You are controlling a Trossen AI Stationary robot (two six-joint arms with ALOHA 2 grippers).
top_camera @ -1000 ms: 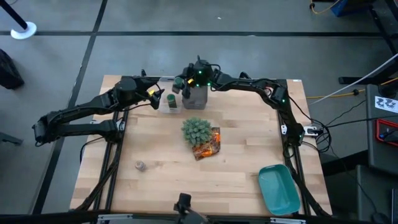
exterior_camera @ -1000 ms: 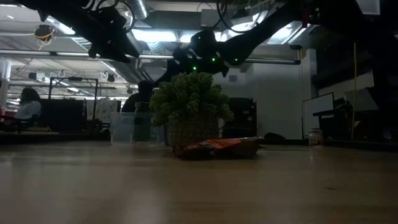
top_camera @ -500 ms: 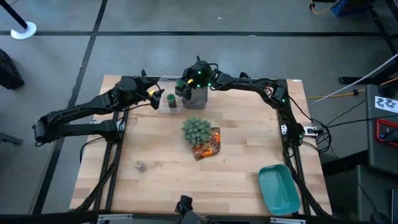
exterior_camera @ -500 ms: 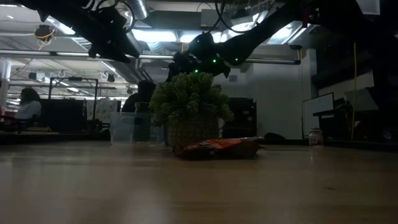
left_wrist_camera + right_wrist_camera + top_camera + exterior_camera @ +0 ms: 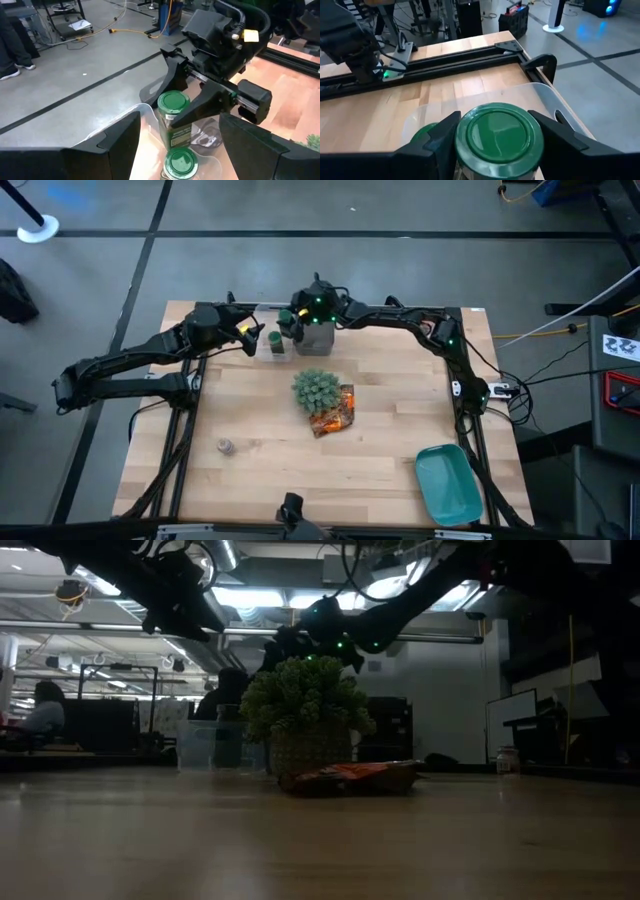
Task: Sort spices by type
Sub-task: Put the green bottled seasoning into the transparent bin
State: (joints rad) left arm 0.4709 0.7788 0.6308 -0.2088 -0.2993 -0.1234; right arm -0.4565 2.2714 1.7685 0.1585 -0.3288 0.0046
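My right gripper point(image 5: 293, 320) is shut on a green-lidded spice jar point(image 5: 173, 117) at the table's far edge, over a clear tub point(image 5: 270, 346). A second green jar point(image 5: 181, 162) stands upright in that tub. My left gripper point(image 5: 175, 150) hovers open just left of the tub and touches nothing. One grey-brown jar point(image 5: 226, 445) stands on the table near the left front. I cannot find the other grey-brown jar. My right gripper pinches the green jar by its body just under the lid point(image 5: 497, 132), one finger point(image 5: 200, 107) on each side. The fingers reach in from the table's right, slanting down. The jar is upright above the tub. Whether its base touches anything I cannot tell.
A grey tub point(image 5: 316, 333) stands right of the clear one. The spiky pale-green ball point(image 5: 317, 388) and the orange snack packet point(image 5: 335, 412) lie mid-table. A teal tray point(image 5: 448, 483) sits at the right front corner. Bare wood shows at the left and the front.
My right gripper, still shut on the green jar, has shifted slightly toward the clear tub and dipped a little. The left arm has kept still.
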